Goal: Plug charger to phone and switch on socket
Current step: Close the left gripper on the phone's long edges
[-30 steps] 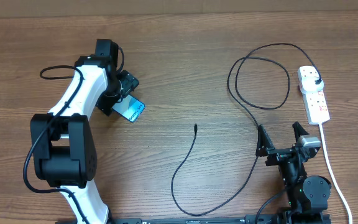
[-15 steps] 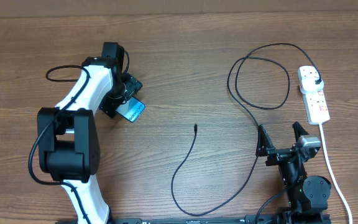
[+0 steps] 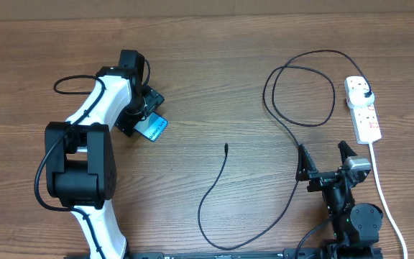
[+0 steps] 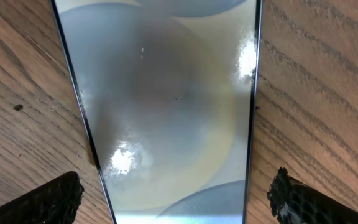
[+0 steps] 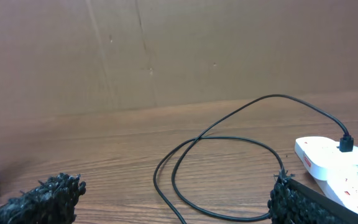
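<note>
The phone [image 3: 154, 127], with a light blue screen, lies on the wooden table at the left. My left gripper [image 3: 142, 115] is over it. In the left wrist view the phone [image 4: 166, 106] fills the middle of the frame. My left gripper [image 4: 176, 199] is open, with a finger on each side of the phone and wood showing in both gaps. The black charger cable [image 3: 214, 187] has its free connector tip [image 3: 226, 147] at mid table. It loops right to a black plug [image 3: 366, 96] seated in the white socket strip [image 3: 365, 119]. My right gripper [image 3: 325, 160] is open and empty, just in front of the cable loop [image 5: 229, 140].
The socket strip's white cord [image 3: 383, 194] runs down the right side past my right arm. The right wrist view shows the strip [image 5: 328, 155] at right and a brown cardboard wall [image 5: 166, 50] behind the table.
My left arm's elbow has shifted a little to the right while its gripper stays over the phone. The right arm, cable and socket strip have not moved.
</note>
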